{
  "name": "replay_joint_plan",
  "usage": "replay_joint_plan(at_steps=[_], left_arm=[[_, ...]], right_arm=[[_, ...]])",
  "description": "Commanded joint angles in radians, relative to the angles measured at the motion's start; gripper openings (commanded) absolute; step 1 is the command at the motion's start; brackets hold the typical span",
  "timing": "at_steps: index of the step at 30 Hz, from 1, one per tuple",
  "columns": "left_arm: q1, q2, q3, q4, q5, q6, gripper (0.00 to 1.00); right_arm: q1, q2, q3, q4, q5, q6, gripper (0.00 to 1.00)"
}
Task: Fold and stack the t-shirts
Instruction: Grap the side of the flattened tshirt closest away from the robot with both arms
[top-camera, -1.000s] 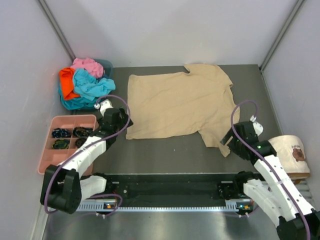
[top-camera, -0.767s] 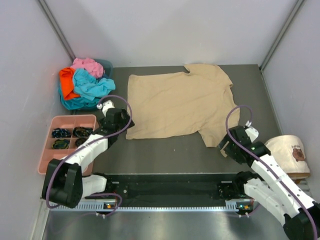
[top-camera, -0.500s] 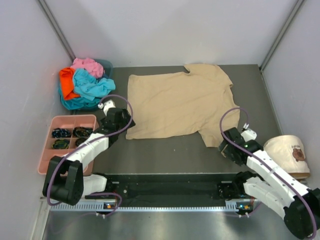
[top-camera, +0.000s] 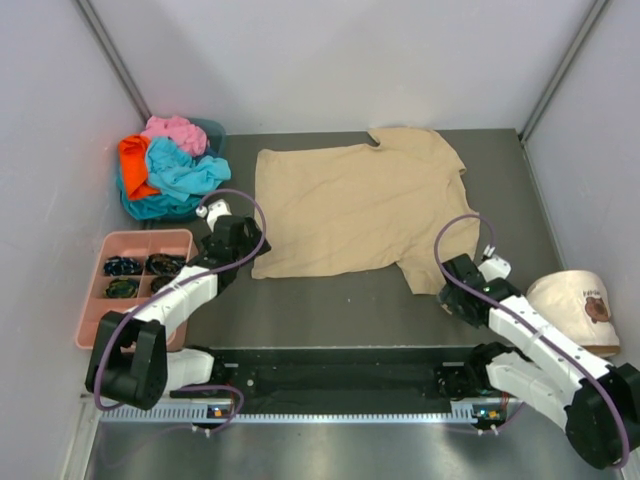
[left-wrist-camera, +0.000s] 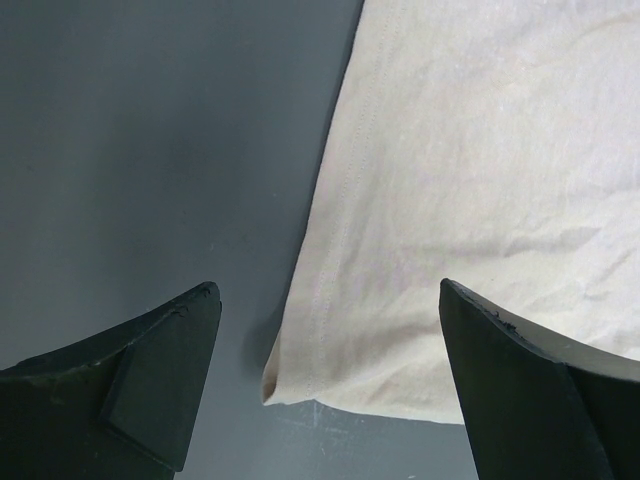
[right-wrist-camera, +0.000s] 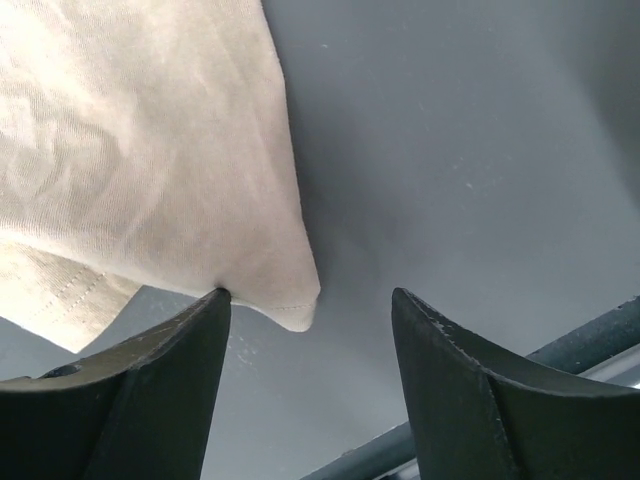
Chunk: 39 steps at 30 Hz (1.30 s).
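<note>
Top external, tan t-shirt (top-camera: 350, 205) flat, left hand (left-wrist-camera: 328, 290) wide at hem corner, right hand (right-wrist-camera: 310, 295) parted astride sleeve corner

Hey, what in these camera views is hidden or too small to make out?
- Pink tray contents: top view, dark bits too small to identify.
- Pile of t-shirts: top view, bunched together, count unclear.
- Right gripper fingertips: top view, hidden under its own wrist.
- Tan t-shirt: both wrist views, cut off by frame edges.

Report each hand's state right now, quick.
Left hand: open, holding nothing, over a corner of the tan shirt.
Right hand: open, another corner of that shirt between its tips, nothing gripped.
</note>
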Motion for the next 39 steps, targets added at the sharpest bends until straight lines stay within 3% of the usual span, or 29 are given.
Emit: replay_joint_plan(at_steps=[1,18,23,27,39], left_arm=[[-0.004,-0.016,0.017,0.043,-0.018,-0.002,0.95],[-0.004,-0.022,-0.001,0.045,-0.039,-0.001,0.95],[-0.004,-0.026,-0.004,0.043,-0.044,-0.004,0.95],[-0.004,-0.029,-0.007,0.035,-0.049,-0.006,0.95],[-0.053,-0.072,-0.076,-0.046,-0.061,-0.065,0.93]], right_arm=[[0.011,0.016,0.002,0.039,0.025,-0.011,0.64],[0.014,0.109,-0.006,0.116,-0.057,-0.026,0.45],[0.012,0.128,-0.007,0.13,-0.066,-0.031,0.26],[0.014,0.126,-0.009,0.136,-0.072,-0.031,0.0],[0.012,0.128,0.025,0.147,-0.071,-0.065,0.0]])
